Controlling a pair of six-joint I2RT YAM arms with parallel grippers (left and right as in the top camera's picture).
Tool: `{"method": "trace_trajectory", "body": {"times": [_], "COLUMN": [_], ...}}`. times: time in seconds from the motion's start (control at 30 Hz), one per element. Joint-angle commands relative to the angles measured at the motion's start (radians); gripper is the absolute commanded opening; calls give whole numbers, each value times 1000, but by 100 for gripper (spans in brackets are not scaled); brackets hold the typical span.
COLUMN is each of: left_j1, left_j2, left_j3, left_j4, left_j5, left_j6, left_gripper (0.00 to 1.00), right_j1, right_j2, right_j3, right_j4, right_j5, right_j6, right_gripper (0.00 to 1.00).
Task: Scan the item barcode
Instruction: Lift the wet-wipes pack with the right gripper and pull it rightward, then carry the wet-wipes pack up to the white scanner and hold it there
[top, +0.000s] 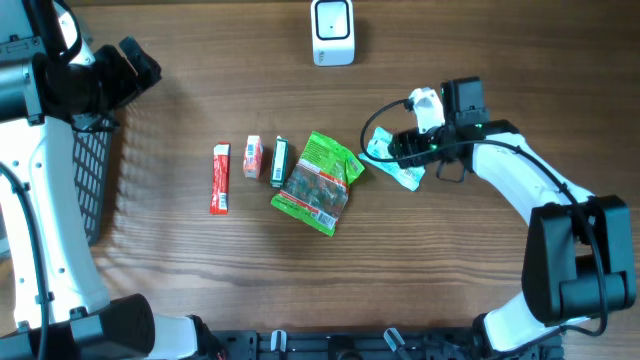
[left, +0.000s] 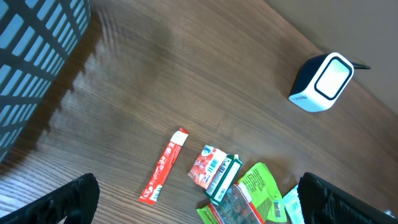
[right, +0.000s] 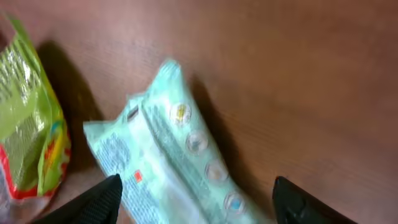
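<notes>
Right pincer (right: 196, 205) stands well open, straddling the mint-green packet (right: 168, 162), gripping nothing. Packet lies on the worktop (top: 480, 60) right of centre, just beside the green snack bag (top: 320, 182). Left pincer (left: 202, 205) fully open, empty, near far-left corner. Scanner (top: 333, 32) at far edge.

My left arm (top: 40, 190) stands along the left side, its wrist raised at the far-left corner. The left fingers (left: 65, 202) are spread wide, one at each lower corner of the wrist view. My right arm (top: 520, 180) reaches from its near-right base toward the middle, elbow bent, wrist low. The right fingers (right: 93, 202) are parted and point left.
</notes>
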Motion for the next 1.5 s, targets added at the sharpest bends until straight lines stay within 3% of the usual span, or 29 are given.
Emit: {"method": "trace_trajectory", "body": {"times": [0.0,0.1,0.2,0.3,0.37,0.47,0.5,0.67,0.8,0.83,1.0,1.1,1.2,1.23,1.33,1.37,1.4,1.47], "left_j1": [0,0,0,0,0,0,0,0,0,0,0,0,0,0,0,0,0,0], "left_j2": [5,5,5,5,5,5,5,5,5,5,5,5,5,5,5,5,5,5], "left_j3": [0,0,0,0,0,0,0,0,0,0,0,0,0,0,0,0,0,0], "left_j4": [0,0,0,0,0,0,0,0,0,0,0,0,0,0,0,0,0,0], "left_j5": [12,12,12,12,12,12,12,12,12,12,12,12,12,12,12,12,12,12], "left_j6": [-2,-2,-2,-2,-2,-2,-2,-2,-2,-2,-2,-2,-2,-2,-2,-2,-2,-2], "left_gripper": [100,100,100,100,100,100,100,100,100,100,100,100,100,100,100,100,100,100], "right_j1": [-5,-5,-5,-6,-6,-8,-13,-52,-53,-53,-53,-53,-53,-54,-56,-61,-70,-105], "right_j2": [16,16,0,-53,-73,-79,-74,-23,43,63,125,151,156,155,147,146,143,117], "right_j3": [-3,-3,6,20,25,29,29,29,29,27,-5,-6,-6,-6,-6,-6,-6,0], "right_j4": [-75,-142,-226,-256,-242,-187,-159,-88,-58,-54,17,45,44,42,22,12,5,-15], "right_j5": [-36,-37,-146,-112,-96,-96,-96,-100,-226,-217,-206,-207,-219,-230,-294,-294,-294,-351], "right_j6": [17,17,14,15,14,16,23,64,-16,-13,-10,27,43,43,42,42,43,49], "right_gripper": [78,75,64,63,64,80,80,78,74,68,66,57,28,22,22,19,5,4]}}
